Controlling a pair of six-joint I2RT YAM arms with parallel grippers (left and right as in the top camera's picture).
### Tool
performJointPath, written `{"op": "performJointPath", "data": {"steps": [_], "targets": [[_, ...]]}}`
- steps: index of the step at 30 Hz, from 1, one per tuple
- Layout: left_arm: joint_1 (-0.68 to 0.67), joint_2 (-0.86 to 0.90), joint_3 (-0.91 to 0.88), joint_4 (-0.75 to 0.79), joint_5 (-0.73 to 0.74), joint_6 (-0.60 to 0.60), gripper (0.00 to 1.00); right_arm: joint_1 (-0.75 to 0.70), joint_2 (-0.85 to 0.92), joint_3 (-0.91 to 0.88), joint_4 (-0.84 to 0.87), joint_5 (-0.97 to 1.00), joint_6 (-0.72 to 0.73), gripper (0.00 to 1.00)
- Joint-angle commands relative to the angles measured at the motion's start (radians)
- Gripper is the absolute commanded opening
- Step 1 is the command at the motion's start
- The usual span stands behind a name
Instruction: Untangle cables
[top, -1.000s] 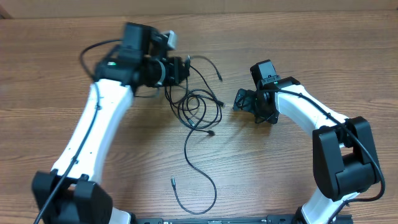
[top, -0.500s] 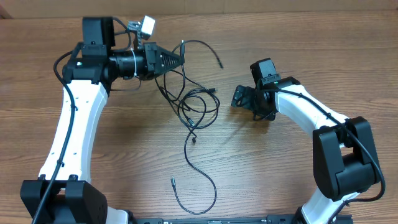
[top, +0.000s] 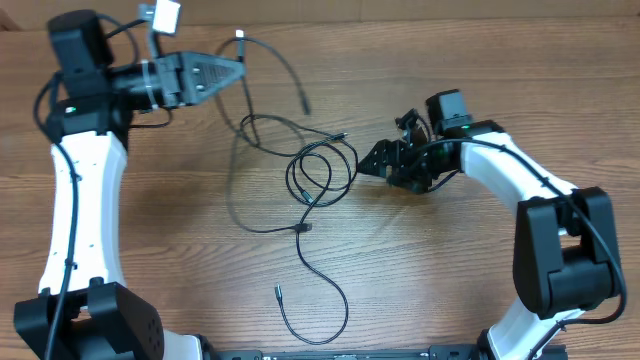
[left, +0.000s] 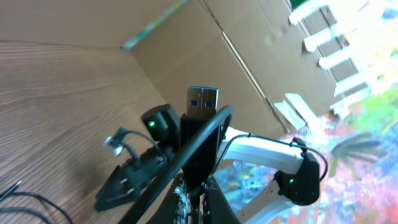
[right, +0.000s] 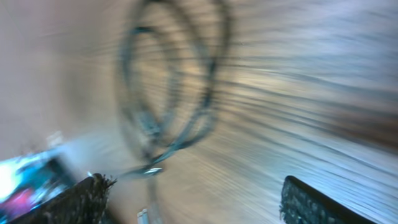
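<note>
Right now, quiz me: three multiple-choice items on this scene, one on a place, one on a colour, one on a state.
1. Where is the coil?
A. in front of the right hand
B. inside the left hand
C. behind the right hand

2. What colour is the inside of the plug that the left hand holds?
A. red
B. blue
C. yellow

3. The right hand is:
A. shut on a cable
B. open
C. out of view

Answers:
1. A: the overhead view shows the loops lying just ahead of its tips.
2. B: the left wrist view shows a blue insert in the metal shell.
3. B: its fingers stand wide apart in the right wrist view.
</note>
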Motion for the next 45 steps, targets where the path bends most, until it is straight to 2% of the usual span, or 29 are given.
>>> {"op": "performJointPath", "data": {"steps": [1,4,10,18,23,25,29,31,34,36,39,41,45], "targets": [[0.02,-0.012,0.006,-0.017,0.058,0.007,0.04,-0.045,-0.04,0.014,0.039,-0.373,-0.131,0.9],[0.019,-0.012,0.006,-0.027,0.057,0.006,0.04,-0.059,-0.04,0.014,0.071,-0.449,-0.129,0.92],[0.014,-0.012,0.006,-0.136,-0.039,0.006,0.04,-0.041,-0.04,0.014,0.065,-0.452,-0.122,0.94],[0.016,-0.011,0.006,-0.231,-0.191,-0.053,0.04,-0.037,-0.04,0.014,0.086,-0.443,0.029,0.97],[0.016,-0.011,0.006,-0.246,-0.206,-0.069,0.04,-0.026,-0.04,0.014,0.088,-0.433,0.034,0.99],[0.016,-0.011,0.006,-0.248,-0.215,-0.069,0.04,-0.017,-0.04,0.014,0.091,-0.46,-0.03,0.98],[0.015,-0.011,0.006,-0.303,-0.27,-0.105,0.04,0.024,-0.04,0.014,0.1,-0.718,-0.339,0.92],[0.015,-0.011,0.006,-0.335,-0.296,-0.161,0.04,0.05,-0.04,0.014,0.147,-0.754,-0.378,0.89],[0.009,-0.011,0.006,-0.344,-0.294,-0.227,0.04,0.1,-0.04,0.014,0.273,-0.731,-0.375,0.79],[0.0,-0.011,0.006,-0.344,-0.291,-0.246,0.04,0.136,-0.04,0.014,0.366,-0.679,-0.315,0.68],[-0.026,-0.011,0.006,-0.351,-0.291,-0.267,0.04,0.203,-0.04,0.014,0.518,-0.448,-0.093,0.68],[-0.04,-0.011,0.006,-0.351,-0.291,-0.287,0.04,0.237,-0.04,0.014,0.583,-0.355,-0.029,0.69],[-0.056,-0.011,0.006,-0.351,-0.292,-0.321,0.04,0.306,-0.04,0.014,0.712,-0.296,-0.007,0.69]]}}
